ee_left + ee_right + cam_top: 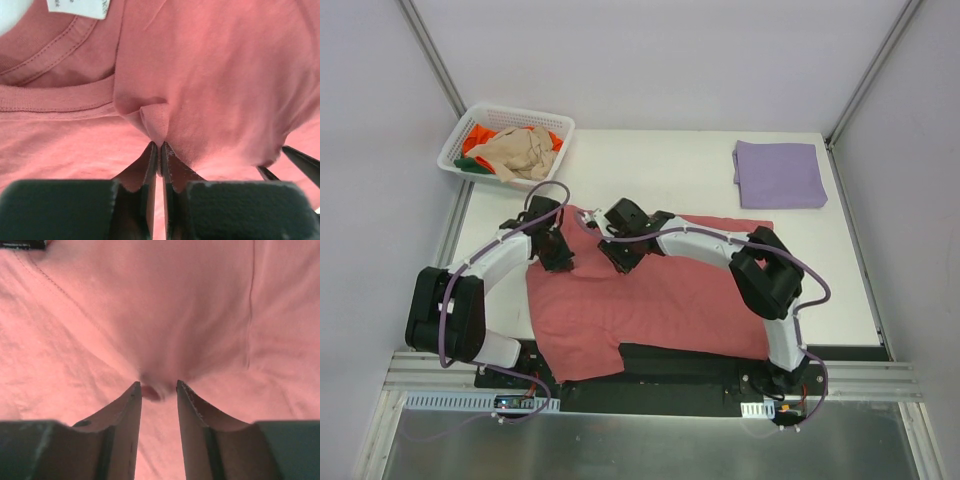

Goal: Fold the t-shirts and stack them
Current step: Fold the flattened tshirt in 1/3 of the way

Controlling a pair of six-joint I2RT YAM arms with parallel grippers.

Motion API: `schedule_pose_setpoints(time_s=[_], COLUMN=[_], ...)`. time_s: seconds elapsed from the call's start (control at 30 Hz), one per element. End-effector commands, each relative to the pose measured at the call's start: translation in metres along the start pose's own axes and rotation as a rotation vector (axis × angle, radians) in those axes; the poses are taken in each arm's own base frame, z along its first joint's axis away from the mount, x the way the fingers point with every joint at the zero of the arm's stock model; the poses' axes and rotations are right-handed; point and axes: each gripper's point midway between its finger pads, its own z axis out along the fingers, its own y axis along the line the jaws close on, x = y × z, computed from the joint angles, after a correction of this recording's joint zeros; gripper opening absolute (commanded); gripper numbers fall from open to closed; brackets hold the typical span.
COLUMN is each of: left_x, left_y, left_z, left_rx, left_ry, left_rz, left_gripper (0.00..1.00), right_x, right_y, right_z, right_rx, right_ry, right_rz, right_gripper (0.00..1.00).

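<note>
A dusty rose-red t-shirt (pixel 660 295) lies spread on the white table, its lower edge hanging over the near edge. My left gripper (pixel 558 255) is at the shirt's upper left and is shut on a small pinch of the cloth (pixel 159 122) beside the neck band. My right gripper (pixel 620 255) is just to its right, over the shirt near the collar. Its jaws (pixel 157 386) stand apart, with a bunched fold of the rose-red cloth (pixel 175 305) at the tips, not clamped. A lavender purple t-shirt (pixel 780 172) lies folded at the far right.
A white lattice basket (pixel 453 152) stands at the far left corner, holding a beige shirt (pixel 520 150), an orange one (pixel 478 135) and a green one (pixel 475 168). Grey walls and metal posts close in the table on both sides.
</note>
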Motion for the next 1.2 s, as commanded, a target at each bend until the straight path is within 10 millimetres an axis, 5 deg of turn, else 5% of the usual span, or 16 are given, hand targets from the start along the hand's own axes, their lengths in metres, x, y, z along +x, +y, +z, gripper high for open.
schedule_pose_setpoints(time_s=[0.0, 0.07, 0.2, 0.27, 0.37, 0.57, 0.77, 0.93, 1.17], left_x=[0.019, 0.024, 0.015, 0.003, -0.013, -0.054, -0.092, -0.113, -0.133], left_y=[0.01, 0.007, -0.005, -0.012, -0.033, -0.065, -0.098, -0.113, -0.077], left_z=[0.003, 0.001, -0.021, -0.036, -0.056, -0.073, -0.035, 0.015, 0.079], left_rx=[-0.024, -0.01, 0.021, 0.022, 0.063, 0.069, 0.034, -0.011, -0.159], left_ry=[0.039, 0.047, -0.037, -0.101, -0.147, -0.233, -0.176, -0.121, -0.075], left_rz=[-0.031, -0.022, 0.019, 0.044, 0.092, 0.151, 0.217, 0.224, 0.147], left_gripper=[0.17, 0.42, 0.66, 0.99, 0.99, 0.99, 0.99, 0.99, 0.99], right_x=[-0.003, 0.0, 0.001, 0.003, 0.016, 0.076, 0.117, 0.151, 0.212], right_y=[0.006, 0.004, -0.022, -0.043, -0.08, -0.175, -0.244, -0.265, -0.272], right_z=[-0.041, -0.053, -0.082, -0.099, -0.119, -0.148, -0.152, -0.133, -0.121], right_rx=[-0.012, 0.015, 0.166, 0.239, 0.276, 0.329, 0.333, 0.332, 0.334], right_ry=[-0.044, -0.058, -0.135, -0.18, -0.214, -0.225, -0.179, -0.06, 0.104], right_rz=[-0.004, 0.008, 0.082, 0.168, 0.373, 0.79, 0.981, 1.07, 1.236], right_gripper=[0.49, 0.61, 0.87, 0.99, 0.96, 0.97, 0.97, 0.97, 0.97])
